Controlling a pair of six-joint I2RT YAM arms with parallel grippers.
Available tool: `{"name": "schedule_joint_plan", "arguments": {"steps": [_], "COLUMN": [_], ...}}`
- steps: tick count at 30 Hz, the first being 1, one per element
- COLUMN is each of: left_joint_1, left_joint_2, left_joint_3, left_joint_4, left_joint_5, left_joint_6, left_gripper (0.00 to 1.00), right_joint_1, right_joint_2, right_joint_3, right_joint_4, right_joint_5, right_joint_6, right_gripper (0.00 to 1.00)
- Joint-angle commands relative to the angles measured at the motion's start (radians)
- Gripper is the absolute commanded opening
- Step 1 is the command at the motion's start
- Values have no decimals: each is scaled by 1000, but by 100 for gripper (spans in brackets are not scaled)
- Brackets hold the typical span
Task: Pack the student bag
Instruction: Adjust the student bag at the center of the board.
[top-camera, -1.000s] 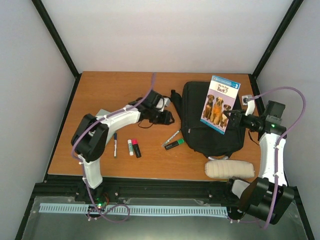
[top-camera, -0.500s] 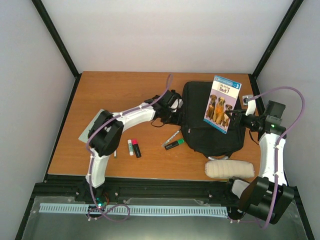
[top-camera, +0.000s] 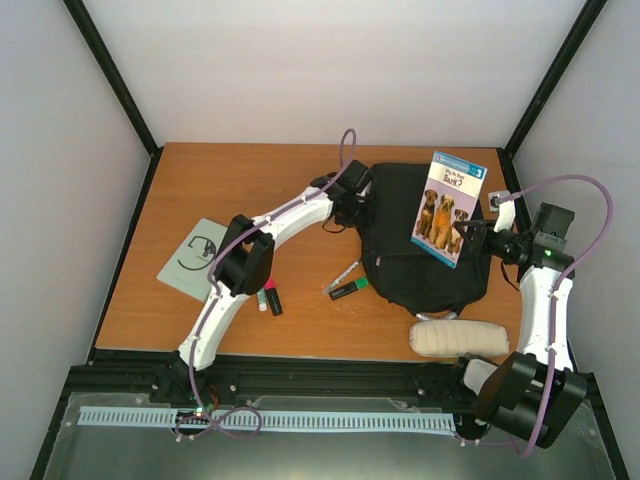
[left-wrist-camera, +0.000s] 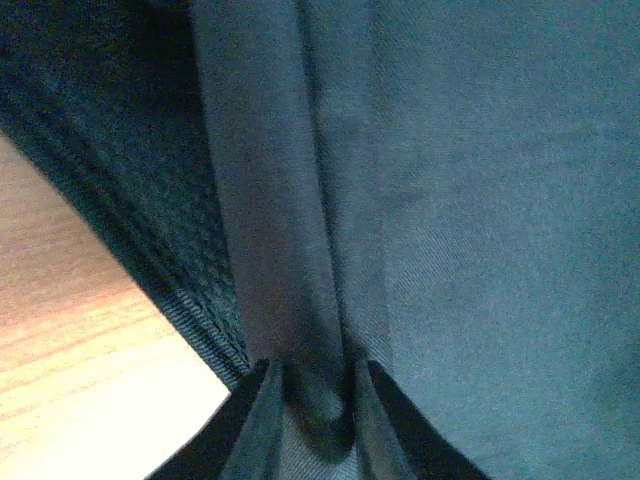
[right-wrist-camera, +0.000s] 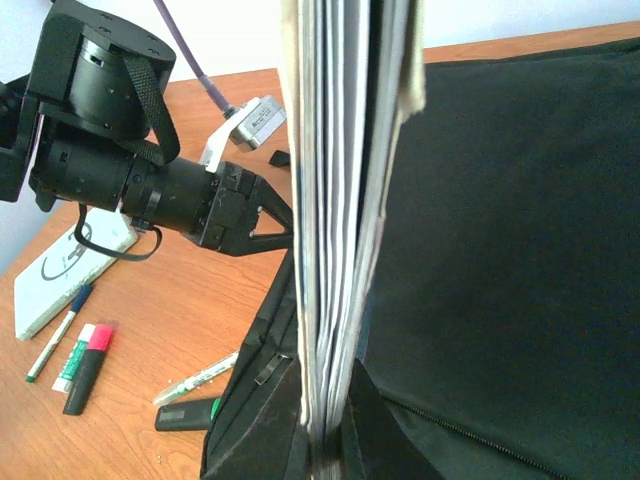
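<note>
Left tool (left-wrist-camera: 316, 405) pinched shut on a fabric fold of soft black student bag (top-camera: 400, 270), centre right; right tool (top-camera: 463, 240) clamped on upright dog book (top-camera: 447, 208). Wooden desk (top-camera: 250, 170), white walls (top-camera: 330, 70).

So it's an orange-brown wooden table (top-camera: 230, 170), and the big black student bag (top-camera: 400, 265) is lying flat on the far right part of it. A pale green notebook (top-camera: 193, 255) sits over on the left, and a cream rolled-up pouch (top-camera: 458, 338) is at the near edge, just in front of the bag. In between there's a pink-capped highlighter (top-camera: 268, 287) right beside a white-and-green stick (top-camera: 274, 303), plus a thin white pen (top-camera: 343, 274) and a green-and-black marker (top-camera: 348, 290) next to the bag's left side.
</note>
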Motion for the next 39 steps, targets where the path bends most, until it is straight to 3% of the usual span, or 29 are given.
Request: {"name": "schedule_joint_plan", "arguments": {"steps": [1,2,3,9,24,25,27,28,33,37,39], "left_joint_1": [48,59,71,153,237,238,238,238,237,189,130], "left_joint_2": [-6,-21,-37,-156,-322,-331,-338,-343,-447,-509,-526], "left_joint_3": [19,-1,-28,-201,-363,-363,-351,-341,-385,-398,-401], "left_joint_4": [-26,-9,4,85,51,41,1,-19,-27,-62,-102], "left_joint_5": [-23,-24,-28,-77,-177,-180,-183,-181,-104,56,44], "left_joint_6": [-39,-40,-42,-57,9,22,50,65,183,409,518], "left_gripper": [9,1,1,1,2,12,47,55,65,71,71], "right_joint_1": [-13,-13,-14,-16,-20,-20,-20,-20,-21,-21,-23], "right_joint_2": [4,5,7,9,14,15,15,15,9,14,20], "right_joint_3": [-4,-4,-3,-3,0,2,3,4,5,8,9], "right_joint_4": [32,33,33,31,26,25,23,22,19,17,16], "right_joint_5": [-28,-29,-30,-35,-52,-54,-57,-58,-61,-65,-67], "right_joint_6": [-18,-18,-18,-18,-18,-18,-19,-19,-20,-21,-21], "right_gripper": [3,3,3,3,3,3,3,3,3,3,3]}}
